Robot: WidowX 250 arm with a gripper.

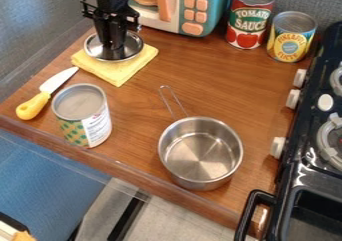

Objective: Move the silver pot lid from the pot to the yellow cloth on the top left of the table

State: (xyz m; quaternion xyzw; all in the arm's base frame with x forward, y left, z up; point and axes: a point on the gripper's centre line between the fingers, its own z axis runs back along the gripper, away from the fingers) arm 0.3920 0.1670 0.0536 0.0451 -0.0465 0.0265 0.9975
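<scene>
Resting on the yellow cloth (120,76), the silver lid (95,46) was at 11 o'clock of the view, over the cloth's upper part. The black gripper (115,53) was down at the lid, in front of its middle; whether the pincer was wide, narrow or holding the lid, I could not tell.

Just beside the cloth, at between 9 and 10 o'clock, lay a knife (45,91) with yellow handle, its blade toward 1 o'clock. At 9 o'clock stood a tin can (82,116), whose label had green dots and a white panel of small print. The silver pot (201,155) stood uncovered at 5 o'clock, its wire handle toward 11.

More far, at 12 o'clock, was a teal and white toy microwave (214,16) with orange buttons. At 1 o'clock stood a can with tomato pictures (248,20) and large letters, and near it a yellow and blue can (291,39), also lettered. The black stove (294,157) took the 3 to 4 o'clock side.
</scene>
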